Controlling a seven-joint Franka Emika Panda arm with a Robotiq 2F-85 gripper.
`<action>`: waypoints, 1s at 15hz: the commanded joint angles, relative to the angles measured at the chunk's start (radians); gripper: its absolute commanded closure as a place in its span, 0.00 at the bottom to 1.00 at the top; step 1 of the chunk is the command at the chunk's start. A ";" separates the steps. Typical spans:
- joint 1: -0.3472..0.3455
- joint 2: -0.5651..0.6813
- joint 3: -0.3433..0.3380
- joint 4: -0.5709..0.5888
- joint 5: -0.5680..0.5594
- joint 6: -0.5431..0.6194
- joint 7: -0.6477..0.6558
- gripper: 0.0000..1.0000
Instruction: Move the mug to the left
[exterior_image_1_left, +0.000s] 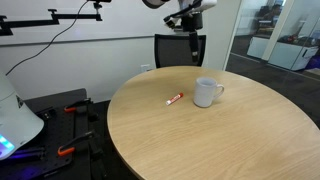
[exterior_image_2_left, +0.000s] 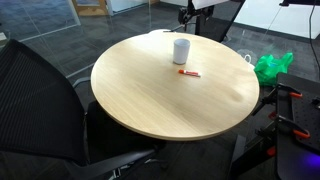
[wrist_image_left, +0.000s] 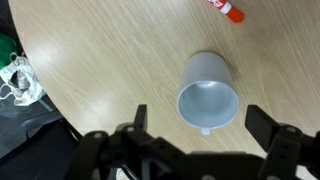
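The white mug (exterior_image_1_left: 207, 92) stands upright on the round wooden table (exterior_image_1_left: 240, 135), its handle to one side. It also shows in an exterior view (exterior_image_2_left: 181, 50) and from above in the wrist view (wrist_image_left: 208, 93), empty. My gripper (exterior_image_1_left: 193, 42) hangs well above the far table edge, behind the mug. In the wrist view the gripper (wrist_image_left: 200, 125) is open, its two fingers spread wider than the mug's rim, with nothing between them.
A thin red-and-white marker (exterior_image_1_left: 174, 99) lies next to the mug; it shows in an exterior view (exterior_image_2_left: 189, 73) and in the wrist view (wrist_image_left: 226, 9). A black chair (exterior_image_1_left: 178, 48) stands behind the table. A green bag (exterior_image_2_left: 272, 66) lies on the floor.
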 joint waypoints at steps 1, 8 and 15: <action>-0.016 -0.193 0.031 -0.183 -0.075 -0.013 -0.044 0.00; -0.103 -0.388 0.104 -0.340 -0.029 -0.081 -0.361 0.00; -0.160 -0.402 0.134 -0.352 -0.035 -0.099 -0.480 0.00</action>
